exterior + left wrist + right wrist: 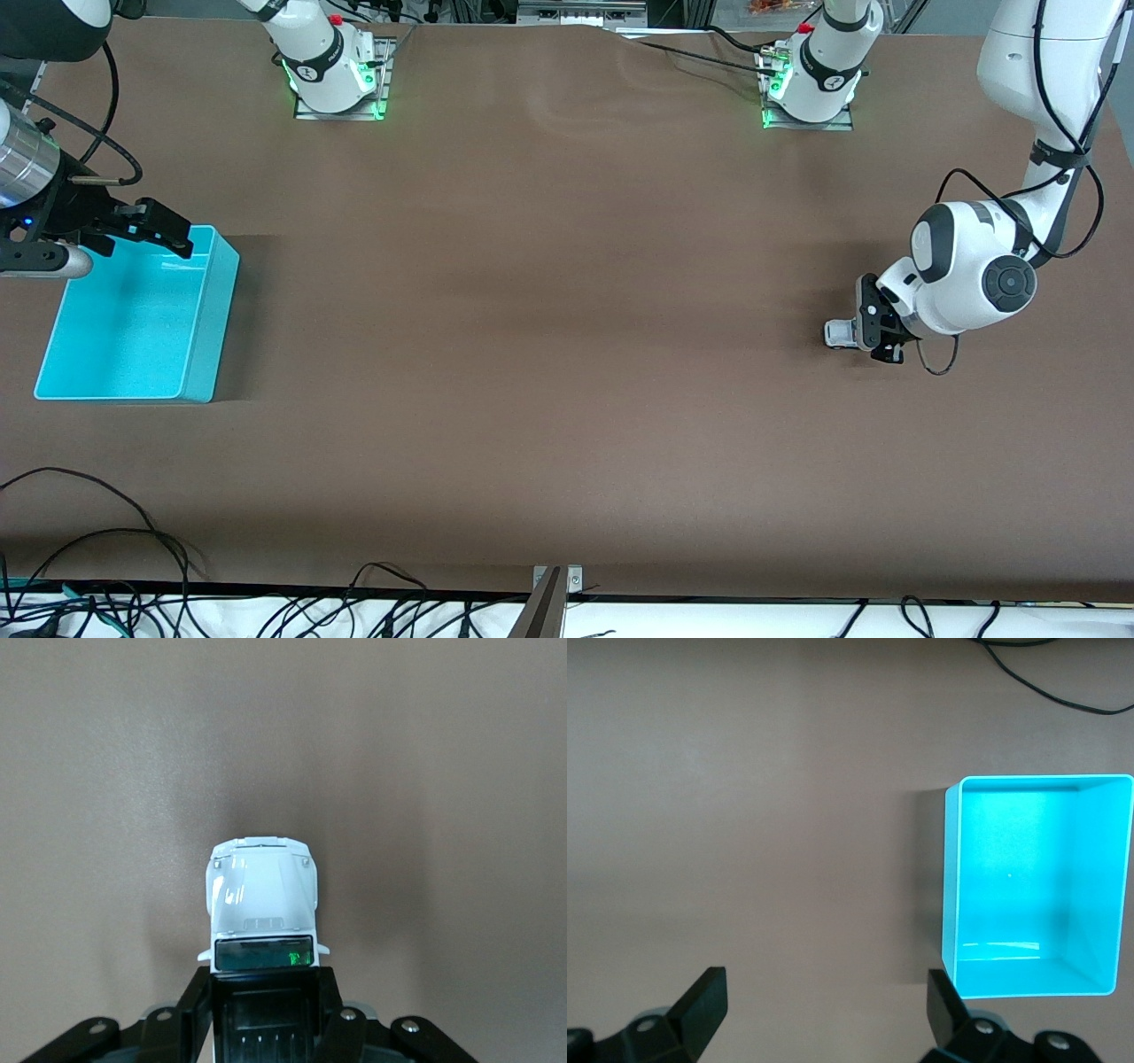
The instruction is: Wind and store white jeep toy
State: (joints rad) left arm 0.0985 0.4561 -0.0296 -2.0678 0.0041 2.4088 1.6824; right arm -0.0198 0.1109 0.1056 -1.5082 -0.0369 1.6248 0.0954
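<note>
The white jeep toy is at the left arm's end of the table, low at the brown surface. In the left wrist view its white hood and windscreen stick out ahead of the fingers, and its black roof lies between them. My left gripper is shut on the jeep's sides. My right gripper hangs open and empty over the rim of the turquoise bin that lies toward the robots' bases. The bin is empty.
Black cables lie along the table's edge nearest the front camera, at the right arm's end. One cable shows on the table in the right wrist view. The two arm bases stand on the edge across from it.
</note>
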